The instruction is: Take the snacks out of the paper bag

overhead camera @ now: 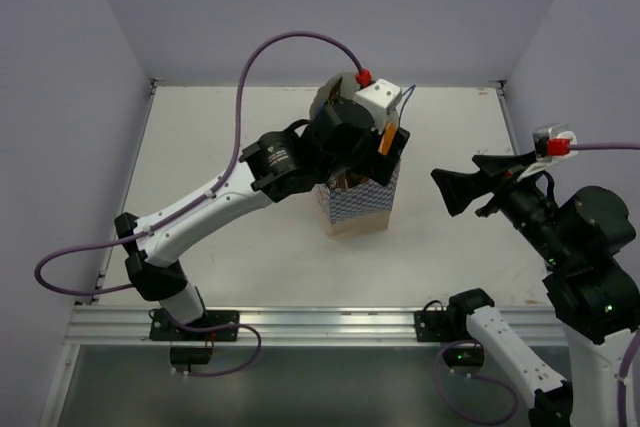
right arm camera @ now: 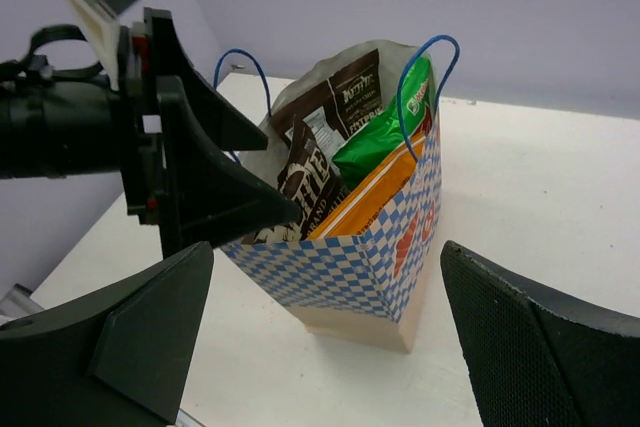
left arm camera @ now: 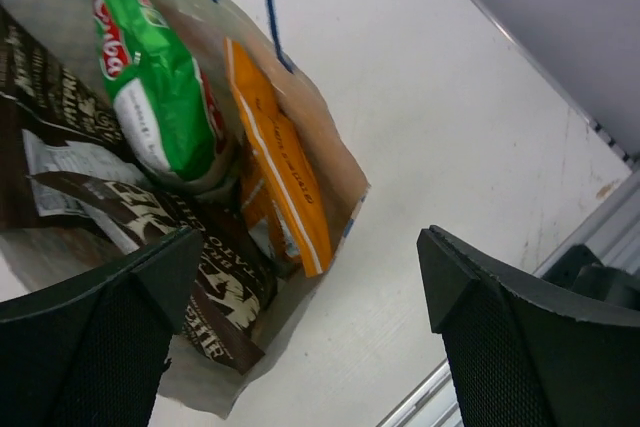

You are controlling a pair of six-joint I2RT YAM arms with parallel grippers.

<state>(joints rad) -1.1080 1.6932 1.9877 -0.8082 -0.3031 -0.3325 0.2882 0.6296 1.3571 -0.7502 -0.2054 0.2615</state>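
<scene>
The paper bag point(overhead camera: 355, 209) stands upright mid-table, open at the top, with a blue-and-white checked band point(right arm camera: 340, 267) and blue cord handles. Inside stand the green-and-white packet point(left arm camera: 150, 77), the orange packet point(left arm camera: 285, 172) and two dark brown packets point(left arm camera: 205, 272) point(left arm camera: 45, 97); the right wrist view also shows the green point(right arm camera: 385, 142), the orange point(right arm camera: 370, 197) and a brown point(right arm camera: 305, 182). My left gripper point(overhead camera: 385, 152) is open and empty just above the bag's mouth point(left arm camera: 310, 247), one finger over the near rim point(right arm camera: 235, 207). My right gripper point(overhead camera: 455, 169) is open and empty, to the right of the bag, facing it.
The white table point(overhead camera: 230, 127) ends in a metal rail point(overhead camera: 330, 322) at the front. Purple walls enclose the back and both sides. The left arm's cable point(overhead camera: 290, 42) arcs above the bag.
</scene>
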